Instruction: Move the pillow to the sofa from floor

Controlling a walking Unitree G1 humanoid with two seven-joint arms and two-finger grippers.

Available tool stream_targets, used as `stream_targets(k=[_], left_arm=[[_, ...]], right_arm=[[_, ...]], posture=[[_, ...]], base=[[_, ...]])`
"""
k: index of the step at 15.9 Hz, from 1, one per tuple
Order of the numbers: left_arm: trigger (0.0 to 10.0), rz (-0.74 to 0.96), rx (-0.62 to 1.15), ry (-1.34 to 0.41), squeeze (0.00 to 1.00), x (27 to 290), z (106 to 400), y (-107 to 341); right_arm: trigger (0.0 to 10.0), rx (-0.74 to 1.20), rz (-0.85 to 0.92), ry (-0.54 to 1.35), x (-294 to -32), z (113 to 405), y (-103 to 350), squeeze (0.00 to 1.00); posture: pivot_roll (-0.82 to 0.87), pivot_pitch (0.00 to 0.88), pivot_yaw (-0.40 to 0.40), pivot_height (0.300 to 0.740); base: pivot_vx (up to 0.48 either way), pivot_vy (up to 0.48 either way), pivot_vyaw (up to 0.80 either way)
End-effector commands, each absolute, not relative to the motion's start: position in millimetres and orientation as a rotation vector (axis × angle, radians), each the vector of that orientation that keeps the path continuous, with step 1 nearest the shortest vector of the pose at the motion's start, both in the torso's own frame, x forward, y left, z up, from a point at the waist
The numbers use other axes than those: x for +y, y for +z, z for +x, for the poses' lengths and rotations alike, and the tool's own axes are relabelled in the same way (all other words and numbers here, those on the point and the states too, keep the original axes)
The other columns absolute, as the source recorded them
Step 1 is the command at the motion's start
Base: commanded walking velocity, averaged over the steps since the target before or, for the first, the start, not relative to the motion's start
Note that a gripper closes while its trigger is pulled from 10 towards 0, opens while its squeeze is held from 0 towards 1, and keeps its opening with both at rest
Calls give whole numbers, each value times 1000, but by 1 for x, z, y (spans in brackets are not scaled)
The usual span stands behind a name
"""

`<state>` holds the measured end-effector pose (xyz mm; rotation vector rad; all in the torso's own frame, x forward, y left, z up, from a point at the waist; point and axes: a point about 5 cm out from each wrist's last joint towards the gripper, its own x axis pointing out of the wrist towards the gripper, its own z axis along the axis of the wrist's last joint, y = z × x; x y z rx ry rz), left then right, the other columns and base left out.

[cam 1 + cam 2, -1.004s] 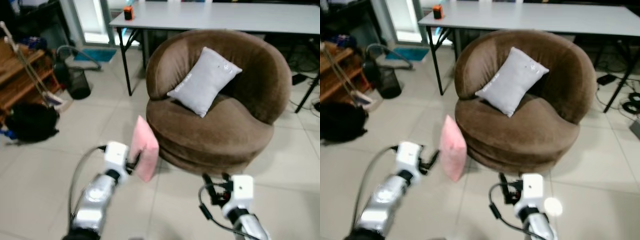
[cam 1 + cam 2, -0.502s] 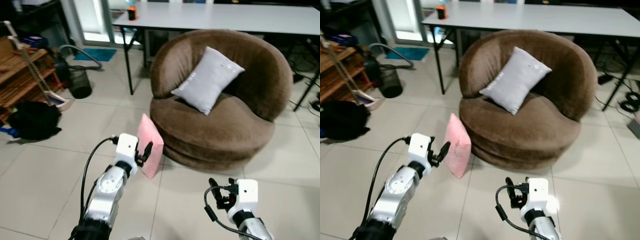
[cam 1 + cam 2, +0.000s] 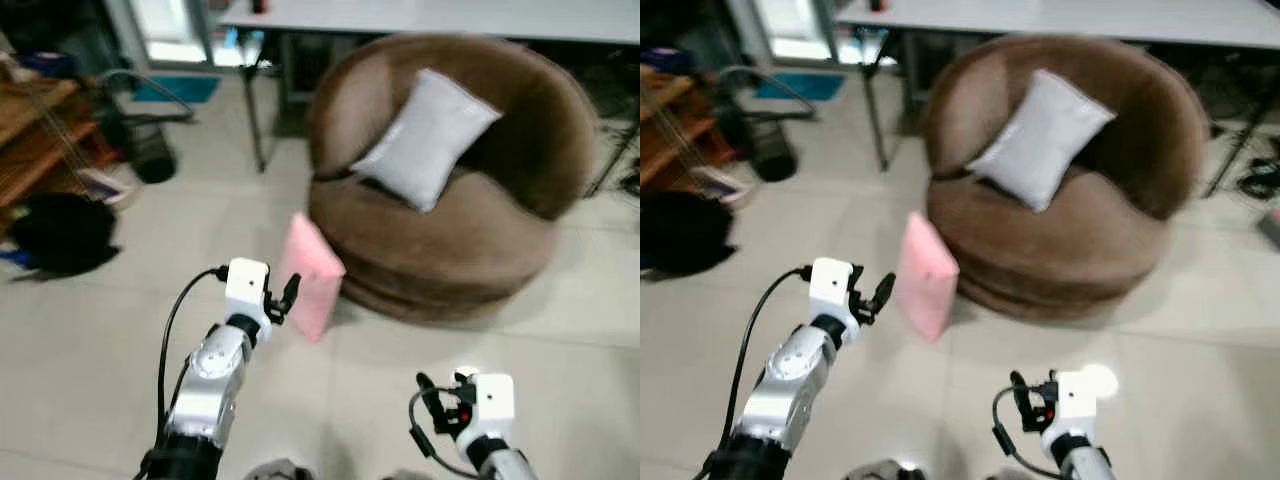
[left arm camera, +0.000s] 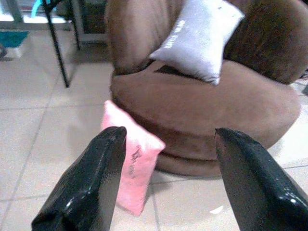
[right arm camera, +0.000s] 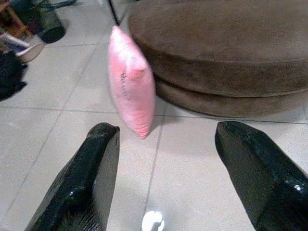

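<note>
1. The landmark here is the round brown sofa (image 3: 450, 190), more of a tub chair really, sitting on a pale tiled floor (image 3: 80, 330).
2. The pink pillow (image 3: 312, 275) stands on edge on the tiles, tilted and leaning against the sofa's lower front, on the robot's left side of it. Not on the seat yet.
3. A grey pillow (image 3: 428, 138) is propped on the sofa seat against the backrest.
4. The left gripper (image 3: 285, 296) is held out low, just short of the pink pillow on the side away from the sofa. I can't tell for sure whether a fingertip touches the pillow. In the left wrist view its fingers (image 4: 91, 185) are spread wide with nothing between them, and the pillow and sofa sit beyond the gap.
5. The right gripper (image 3: 437, 398) is held well above the floor in front of the sofa, well apart from the pink pillow. Its fingers (image 5: 84, 185) are spread wide too, nothing held.
6. Behind the sofa there's a white table (image 3: 430, 18) with black legs.
7. Off to the robot's left of the sofa: a black bag (image 3: 62, 232) on the tiles, some wooden shelving (image 3: 35, 130), and a dark mesh bin (image 3: 150, 155) closer to the table. It's all a bit blurry over there.
</note>
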<state>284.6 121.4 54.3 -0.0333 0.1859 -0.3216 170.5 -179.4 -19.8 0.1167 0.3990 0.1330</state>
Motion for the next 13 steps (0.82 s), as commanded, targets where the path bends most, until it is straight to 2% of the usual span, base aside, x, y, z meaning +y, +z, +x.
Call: stream_targets(k=[1, 9, 12, 13], left_arm=[[10000, -49, 199, -318, 0, 119, 283, 53], [10000, -104, 246, -338, 0, 120, 282, 50], [10000, -128, 260, -345, 0, 120, 282, 49], [10000, -126, 262, -344, 0, 121, 282, 49]], right_arm=[[10000, 407, 116, 117, -185, 167, -23, 0], [10000, 398, 122, 118, -178, 162, -19, 0], [10000, 400, 131, 123, -160, 159, -20, 0], [10000, 410, 138, 128, -141, 160, -24, 0]], posture=[[-48, 70, 38, 740], [-58, 69, 47, 740], [-62, 67, 49, 740], [-63, 67, 49, 740]], base=[[0, 480, 0], [0, 480, 0], [0, 480, 0], [0, 480, 0]])
